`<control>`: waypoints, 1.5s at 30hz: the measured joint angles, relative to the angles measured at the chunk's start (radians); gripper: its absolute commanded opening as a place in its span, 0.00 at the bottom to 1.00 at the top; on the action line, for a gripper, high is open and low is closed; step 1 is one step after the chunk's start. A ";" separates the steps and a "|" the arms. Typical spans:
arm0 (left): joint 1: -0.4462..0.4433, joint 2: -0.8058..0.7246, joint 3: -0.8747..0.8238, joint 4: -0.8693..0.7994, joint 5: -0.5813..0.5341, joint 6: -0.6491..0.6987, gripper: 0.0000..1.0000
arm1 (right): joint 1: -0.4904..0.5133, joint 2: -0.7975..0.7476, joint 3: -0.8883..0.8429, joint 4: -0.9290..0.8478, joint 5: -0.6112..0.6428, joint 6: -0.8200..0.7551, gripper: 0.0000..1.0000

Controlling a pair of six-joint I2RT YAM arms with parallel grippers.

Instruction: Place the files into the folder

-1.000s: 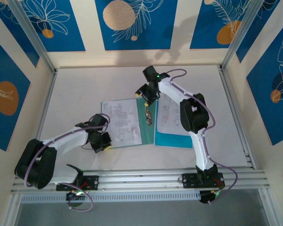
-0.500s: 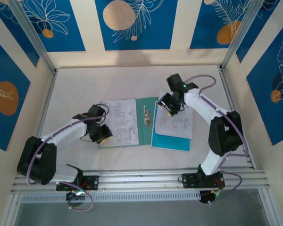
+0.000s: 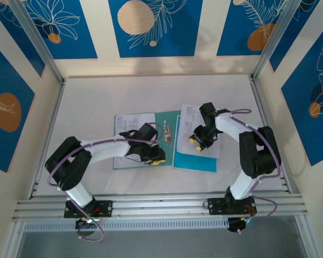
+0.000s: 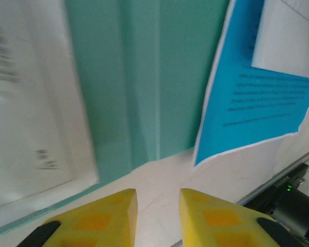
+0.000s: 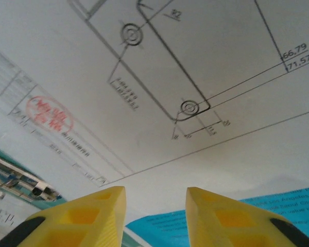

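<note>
1. The folder (image 3: 171, 153), matt teal-green, lies open on the worktop (image 3: 97, 97).
2. Files: a printed white sheet (image 3: 130, 126) lies on its left cover. A bright blue sheet (image 3: 196, 161) under a white drawing sheet (image 3: 187, 115) lies right of its spine.
3. The left end effector (image 3: 155, 160) at the folder's near edge and the right end effector (image 3: 195, 142) are both slightly spread, pinching nothing.

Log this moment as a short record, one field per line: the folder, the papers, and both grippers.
folder: open flat, clip along its spine
left white sheet: lying on the folder's left half
blue sheet: right of the spine, its edge overlapping the folder
right white sheet: on top of the blue sheet
left gripper: open, empty, at the folder's near edge
right gripper: open, empty, over the right white sheet
</note>
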 measured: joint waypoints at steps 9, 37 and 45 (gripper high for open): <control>-0.093 0.097 0.024 0.103 0.013 -0.073 0.33 | -0.005 0.045 -0.016 -0.040 0.005 -0.019 0.34; -0.108 0.163 0.033 0.214 0.009 -0.159 0.00 | -0.006 0.037 -0.058 -0.070 0.003 -0.046 0.34; -0.108 0.163 0.031 0.229 0.008 -0.162 0.00 | 0.004 0.002 -0.105 -0.072 -0.005 -0.045 0.34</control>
